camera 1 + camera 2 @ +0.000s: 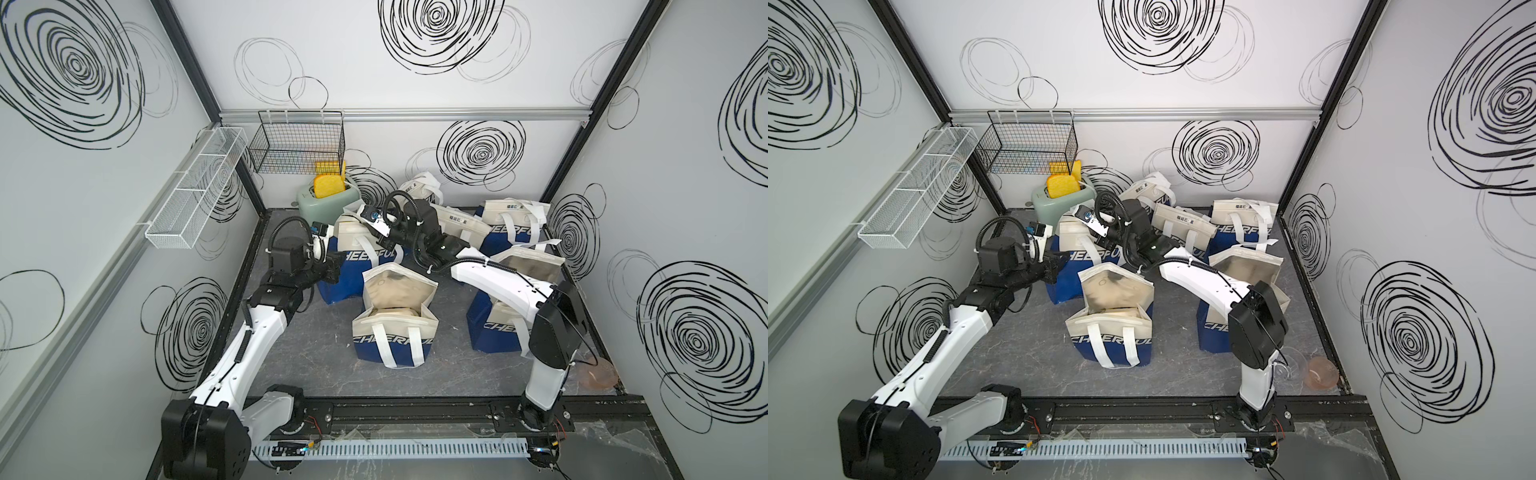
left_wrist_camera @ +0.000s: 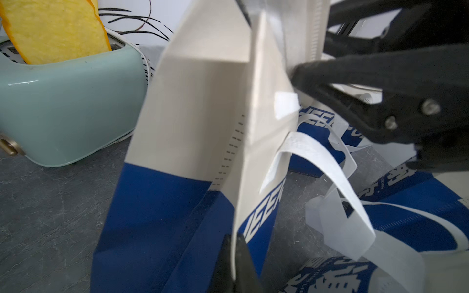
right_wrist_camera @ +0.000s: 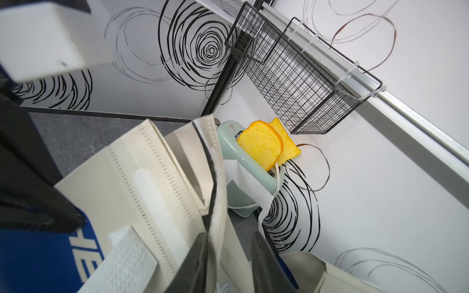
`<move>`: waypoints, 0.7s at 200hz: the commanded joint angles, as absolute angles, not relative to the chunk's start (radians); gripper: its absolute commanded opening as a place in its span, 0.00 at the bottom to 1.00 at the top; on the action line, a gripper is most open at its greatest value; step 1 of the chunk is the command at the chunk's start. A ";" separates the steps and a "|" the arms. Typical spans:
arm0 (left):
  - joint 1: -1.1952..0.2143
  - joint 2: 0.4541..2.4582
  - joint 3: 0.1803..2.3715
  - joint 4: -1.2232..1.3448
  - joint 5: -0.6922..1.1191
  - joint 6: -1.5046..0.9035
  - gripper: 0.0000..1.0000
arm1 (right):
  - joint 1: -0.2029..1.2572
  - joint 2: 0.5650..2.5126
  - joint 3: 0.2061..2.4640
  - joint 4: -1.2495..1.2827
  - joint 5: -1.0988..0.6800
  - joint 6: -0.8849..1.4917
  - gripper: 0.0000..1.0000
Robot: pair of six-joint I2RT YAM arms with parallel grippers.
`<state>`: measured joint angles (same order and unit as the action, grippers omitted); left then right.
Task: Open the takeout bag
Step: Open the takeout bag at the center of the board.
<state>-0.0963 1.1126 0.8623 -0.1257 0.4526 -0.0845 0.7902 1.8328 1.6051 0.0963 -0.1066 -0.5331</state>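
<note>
While the takeout bag (image 1: 365, 274) stands at the back left of the surface (image 1: 311, 365), just beside the toaster (image 1: 322, 205) in both top views, its mouth looks closed. From the left wrist, the left end effector (image 2: 234, 269) is clamped tight on the bag's front edge, which makes a good low anchor. From the right wrist, the right end effector (image 3: 228, 265) sits partly open astride the top rim, gripping nothing yet; I'd close it on one panel only, then peel away from the anchor

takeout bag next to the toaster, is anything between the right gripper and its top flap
Nothing visible. The right gripper straddles the top flap of the takeout bag; the left gripper pinches its side edge.
</note>
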 commanded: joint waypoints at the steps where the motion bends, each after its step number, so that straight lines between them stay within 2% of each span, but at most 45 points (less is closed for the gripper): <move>1: -0.090 1.111 0.897 -0.092 0.471 -0.068 0.00 | 0.790 1.806 1.571 0.090 -0.126 -0.514 0.31; 37: -0.088 1.110 0.902 -0.087 0.484 -0.071 0.00 | 0.788 1.802 1.552 0.098 -0.130 -0.505 0.30; 52: -0.088 1.109 0.900 -0.086 0.485 -0.069 0.00 | 0.783 1.808 1.560 0.101 -0.133 -0.500 0.27; 82: -0.086 1.105 0.893 -0.087 0.486 -0.069 0.00 | 0.775 1.809 1.559 0.104 -0.138 -0.484 0.12; 91: -0.086 1.103 0.892 -0.086 0.486 -0.069 0.00 | 0.774 1.810 1.557 0.106 -0.135 -0.480 0.00; 140: -0.077 1.100 0.875 -0.086 0.475 -0.070 0.00 | 0.769 1.804 1.559 0.109 -0.116 -0.453 0.00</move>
<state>-0.0906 1.1160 0.8623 -0.1455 0.4694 -0.0845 0.7837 1.8317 1.5604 0.0982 -0.1352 -0.4767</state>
